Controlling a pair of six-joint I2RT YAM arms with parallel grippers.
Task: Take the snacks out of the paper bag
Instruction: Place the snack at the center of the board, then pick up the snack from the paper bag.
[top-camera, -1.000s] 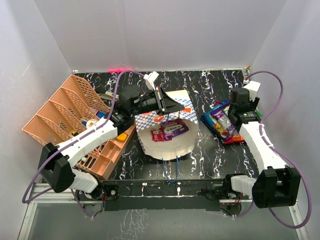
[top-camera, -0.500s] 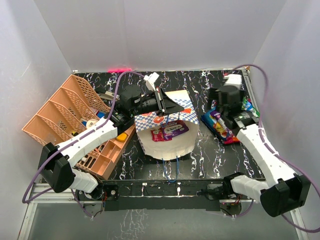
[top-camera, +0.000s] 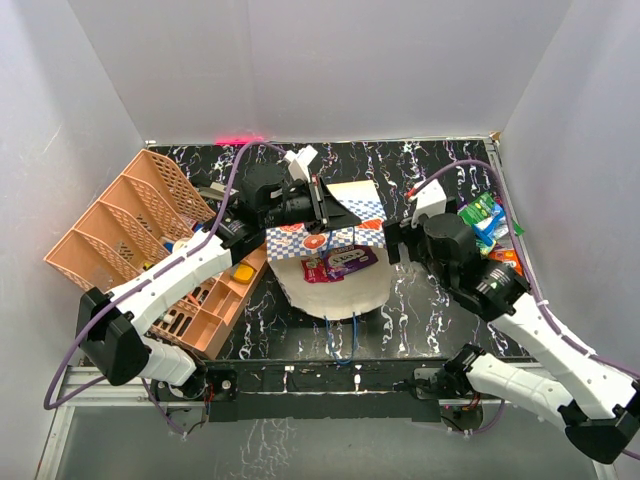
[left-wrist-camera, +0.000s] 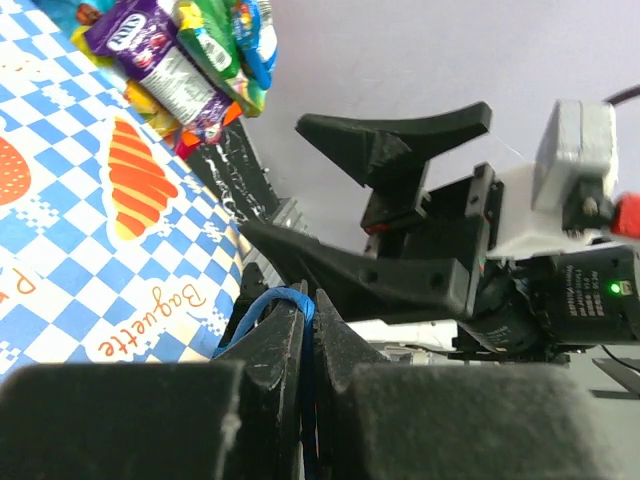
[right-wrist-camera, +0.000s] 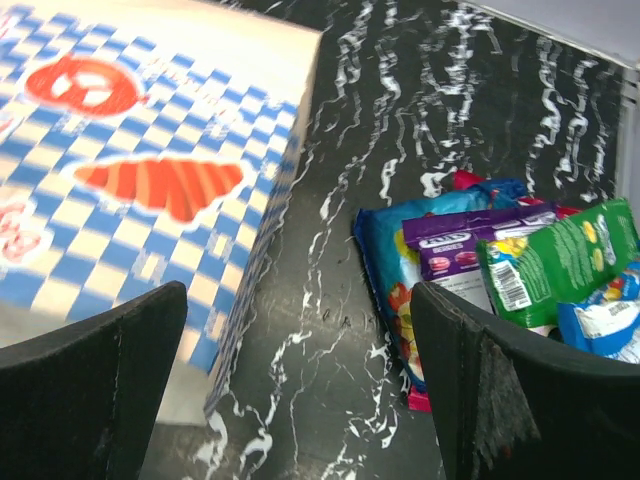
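Left gripper (left-wrist-camera: 308, 300): I had it clamped on the bag's (left-wrist-camera: 90, 230) handle (left-wrist-camera: 268, 303).
Right gripper (right-wrist-camera: 298, 300): spread, empty, between bag and right-edge snacks (right-wrist-camera: 500, 260).

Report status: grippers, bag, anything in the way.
Left gripper shut on blue cord handle, paper bag mouth open. Right gripper open, empty, beside bag. Two packets in bag, snack pile at right. Nothing seen blocking bag mouth.

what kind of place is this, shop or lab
Most likely a robot lab test cell, not a shop: plain white walls box in a black marbled table, a left arm and right arm are bolted at its near edge, and a paper bag and snacks serve as props.
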